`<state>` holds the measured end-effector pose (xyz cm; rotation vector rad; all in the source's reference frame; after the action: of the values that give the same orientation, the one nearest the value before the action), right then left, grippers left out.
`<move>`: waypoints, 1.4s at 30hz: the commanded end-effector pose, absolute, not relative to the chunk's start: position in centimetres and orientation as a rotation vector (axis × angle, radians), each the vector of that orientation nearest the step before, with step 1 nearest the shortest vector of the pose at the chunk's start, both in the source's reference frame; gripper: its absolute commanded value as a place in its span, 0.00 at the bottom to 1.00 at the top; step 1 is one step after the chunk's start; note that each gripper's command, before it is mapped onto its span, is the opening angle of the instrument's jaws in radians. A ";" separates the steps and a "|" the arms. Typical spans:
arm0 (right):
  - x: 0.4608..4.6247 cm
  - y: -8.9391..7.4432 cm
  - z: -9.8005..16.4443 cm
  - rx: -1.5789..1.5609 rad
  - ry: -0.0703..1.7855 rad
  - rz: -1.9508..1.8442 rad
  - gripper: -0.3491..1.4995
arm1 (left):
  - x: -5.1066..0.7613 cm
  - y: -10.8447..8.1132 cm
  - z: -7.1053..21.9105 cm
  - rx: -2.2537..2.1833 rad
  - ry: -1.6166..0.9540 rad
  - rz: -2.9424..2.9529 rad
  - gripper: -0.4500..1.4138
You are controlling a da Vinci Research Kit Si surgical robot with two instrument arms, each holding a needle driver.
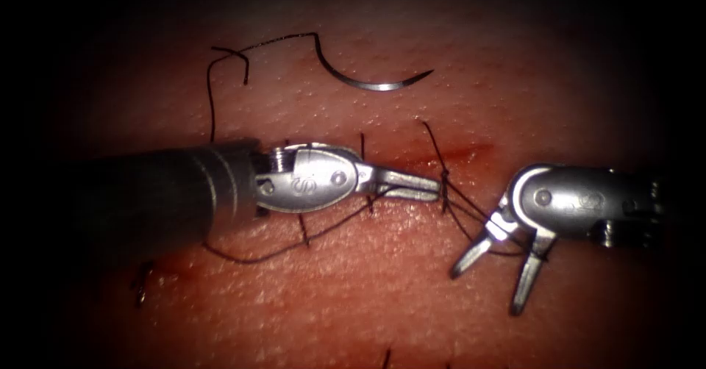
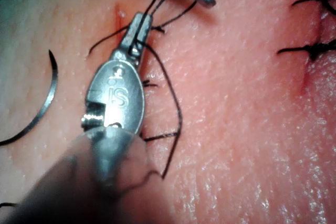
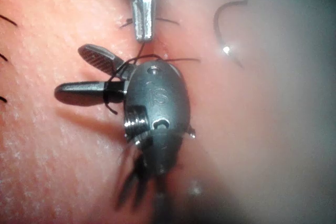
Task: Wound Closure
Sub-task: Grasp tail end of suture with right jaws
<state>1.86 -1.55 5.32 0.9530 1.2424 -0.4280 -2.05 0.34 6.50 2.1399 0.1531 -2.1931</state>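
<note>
Wound closure on tissue (image 1: 382,295): needle parked, thread held at the knot.

The left claw (image 1: 412,185), jaws closed, grips the dark thread (image 1: 323,231) beside a knot (image 1: 444,178) over the cut (image 1: 456,152), a placement that probably keeps the strand taut there. The right claw (image 1: 496,277) stands with jaws spread, gripping nothing, though strands cross between its blades near the hinge. The curved steel needle (image 1: 375,84) lies free on the tissue above the cut, well apart from both tools, its tail joined to the thread. The tissue is pale pink and pebbled; a thin red fluid (image 1: 471,151) marks the cut line. Short cut thread ends (image 2: 310,51) stand from finished stitches.
</note>
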 end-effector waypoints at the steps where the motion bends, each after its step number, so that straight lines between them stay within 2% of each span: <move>1: 1.89 -1.4 5.4 0.925 1.242 -0.423 0.71 | -2.10 0.3 6.6 2.135 0.160 -2.194 0.00; 15: 1.80 -1.3 5.6 0.855 1.196 -0.505 0.70 | -2.12 0.1 6.6 2.101 0.182 -2.199 0.00; 21: 1.77 -1.3 5.6 0.821 1.154 -0.526 0.65 | -2.09 0.1 6.5 2.101 0.185 -2.196 0.00; 27: 1.72 -1.3 5.6 0.803 1.041 -0.563 0.51 | -2.08 0.1 6.5 2.104 0.192 -2.199 0.00; 36: 1.68 -1.3 5.6 0.839 0.938 -0.516 0.47 | -2.09 0.1 6.5 2.101 0.194 -2.200 0.00; 37: 1.68 -1.3 5.6 0.840 0.929 -0.514 0.45 | -2.08 0.1 6.5 2.101 0.194 -2.199 0.00; 38: 1.68 -1.3 5.6 0.841 0.920 -0.513 0.37 | -2.08 0.1 6.5 2.101 0.194 -2.199 0.00; 40: 1.69 -1.4 5.6 0.843 0.895 -0.507 0.07 | -2.08 0.1 6.5 2.101 0.195 -2.199 0.00; 41: 1.69 -1.4 5.6 0.844 0.883 -0.507 0.00 | -2.08 0.1 6.5 2.101 0.195 -2.199 0.00; 42: 1.69 -1.4 5.6 0.846 0.872 -0.506 0.00 | -2.08 0.1 6.5 2.101 0.195 -2.199 0.00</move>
<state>1.61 -1.44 5.59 0.8482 0.8703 -0.5011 -2.03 0.06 6.49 2.1007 0.1967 -2.2012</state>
